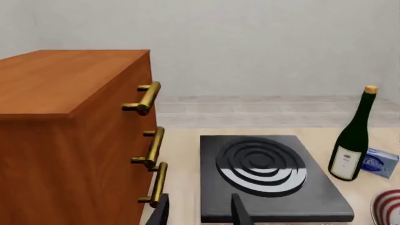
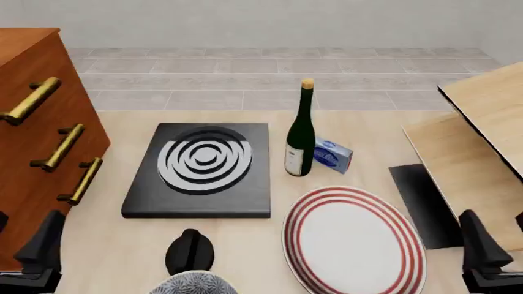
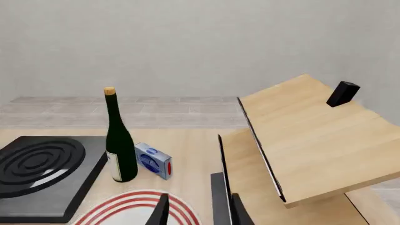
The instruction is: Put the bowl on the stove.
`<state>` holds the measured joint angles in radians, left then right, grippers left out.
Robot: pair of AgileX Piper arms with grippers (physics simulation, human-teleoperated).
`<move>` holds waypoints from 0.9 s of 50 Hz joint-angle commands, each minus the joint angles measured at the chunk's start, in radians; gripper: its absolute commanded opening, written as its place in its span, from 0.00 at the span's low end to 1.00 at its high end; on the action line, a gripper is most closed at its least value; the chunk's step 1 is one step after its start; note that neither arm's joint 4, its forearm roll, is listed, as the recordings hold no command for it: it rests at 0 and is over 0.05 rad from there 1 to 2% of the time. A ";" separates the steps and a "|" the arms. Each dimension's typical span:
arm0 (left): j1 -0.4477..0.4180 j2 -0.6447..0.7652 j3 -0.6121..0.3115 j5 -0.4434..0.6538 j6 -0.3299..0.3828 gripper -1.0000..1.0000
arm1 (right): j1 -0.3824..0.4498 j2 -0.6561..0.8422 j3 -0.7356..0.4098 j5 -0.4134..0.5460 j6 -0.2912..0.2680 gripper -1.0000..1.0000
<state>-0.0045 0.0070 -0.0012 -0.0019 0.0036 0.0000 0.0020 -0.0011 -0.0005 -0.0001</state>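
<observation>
Down at the near corners, the left gripper (image 2: 37, 254) and right gripper (image 2: 482, 257) hang empty, fingers apart. Between them, the bowl (image 2: 193, 283) sits at the near edge, before the stove (image 2: 139, 199). It looks stiff, slick, breakable; I'd pinch its rim.

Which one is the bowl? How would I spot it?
Find the black stove with silver rings in the middle of the table. Come toward the near edge, past the small black knob. The bowl peeks in there, blue-and-white flowery, unlike the big white plate with red rings beside it.
</observation>
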 commanded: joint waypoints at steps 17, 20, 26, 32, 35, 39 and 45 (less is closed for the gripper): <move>-0.046 -0.005 -0.037 0.099 -0.009 1.00 | 0.000 0.000 -0.008 0.009 0.000 1.00; -0.075 -0.005 -0.063 0.156 -0.026 1.00 | 0.000 0.000 -0.008 0.009 0.000 1.00; -0.111 -0.005 -0.090 0.224 -0.044 1.00 | 0.000 0.000 -0.008 0.009 0.000 1.00; -0.169 -0.006 -0.138 0.314 -0.061 1.00 | 0.000 0.000 -0.008 0.009 0.000 1.00; -0.204 -0.007 -0.169 0.358 -0.064 1.00 | 0.000 0.000 -0.008 0.009 0.000 1.00; -0.233 -0.007 -0.201 0.407 -0.059 1.00 | 0.000 0.000 -0.008 0.009 0.000 1.00; -0.262 -0.007 -0.223 0.452 -0.052 1.00 | 0.000 0.000 -0.008 0.009 0.000 1.00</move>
<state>-0.2058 0.0008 -0.1704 0.3540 -0.0490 0.0003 0.0018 -0.0090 0.0082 -0.0003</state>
